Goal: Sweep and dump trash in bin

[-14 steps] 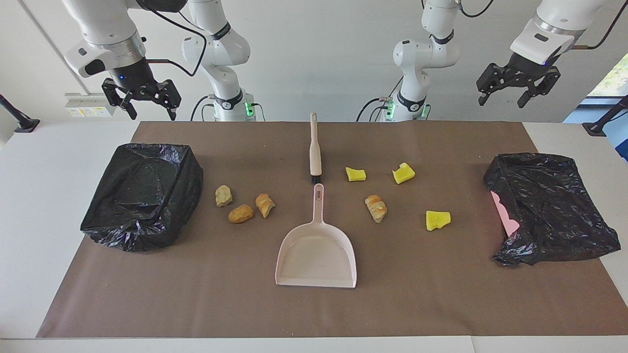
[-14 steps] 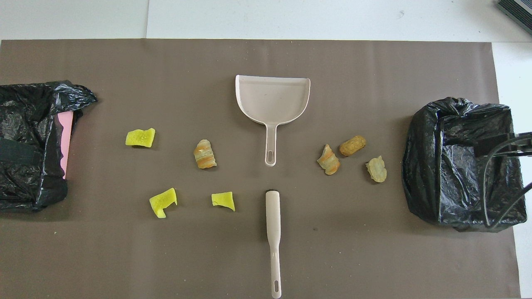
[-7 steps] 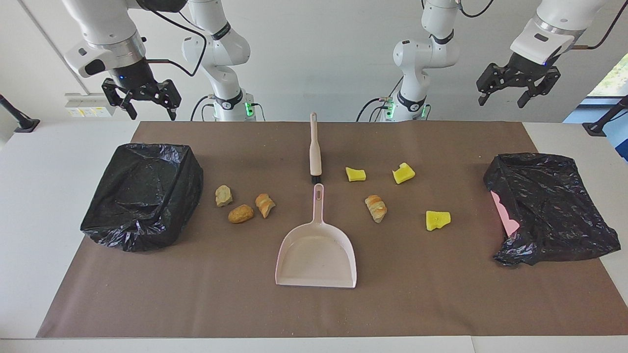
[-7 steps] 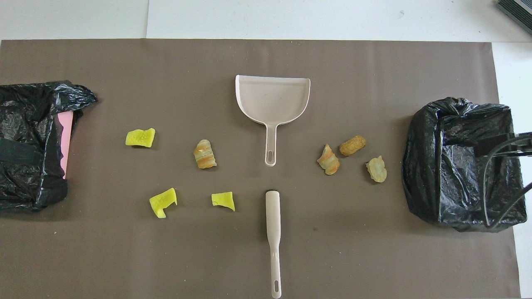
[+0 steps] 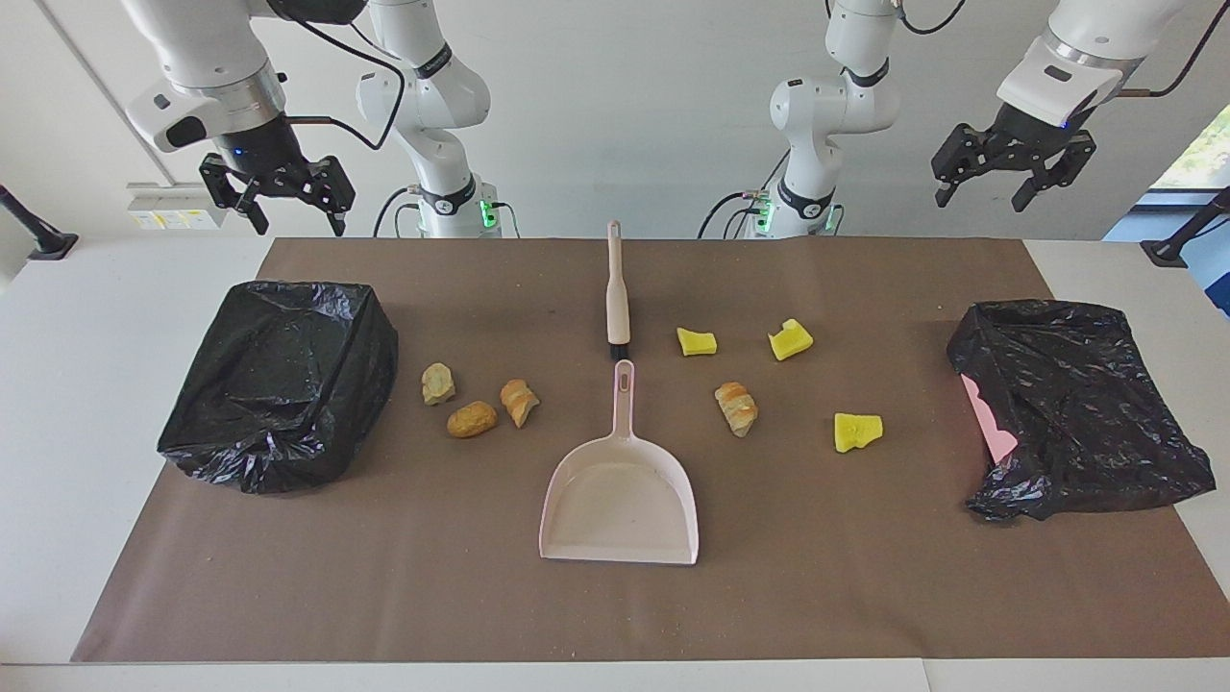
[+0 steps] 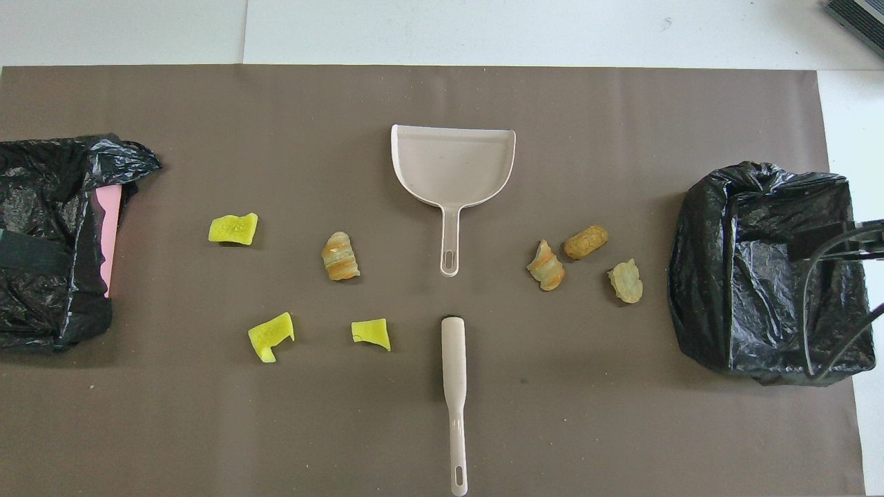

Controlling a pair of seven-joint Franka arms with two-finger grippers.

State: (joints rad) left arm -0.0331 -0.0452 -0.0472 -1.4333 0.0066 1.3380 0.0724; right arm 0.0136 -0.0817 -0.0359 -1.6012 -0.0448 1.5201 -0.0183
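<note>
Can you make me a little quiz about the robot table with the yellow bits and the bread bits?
1. How many yellow chunks lie on the brown mat?
2. True or false: the left gripper is holding the brush.
3. Which lies nearer to the robots: A) the dustpan, or B) the brush?

Key:
1. Three, all toward the left arm's end of the table; the other two are here and here.
2. False. The brush lies on the mat. The left gripper is open, up over the left arm's end of the table. The right gripper is open too, above the other end.
3. B.
</note>
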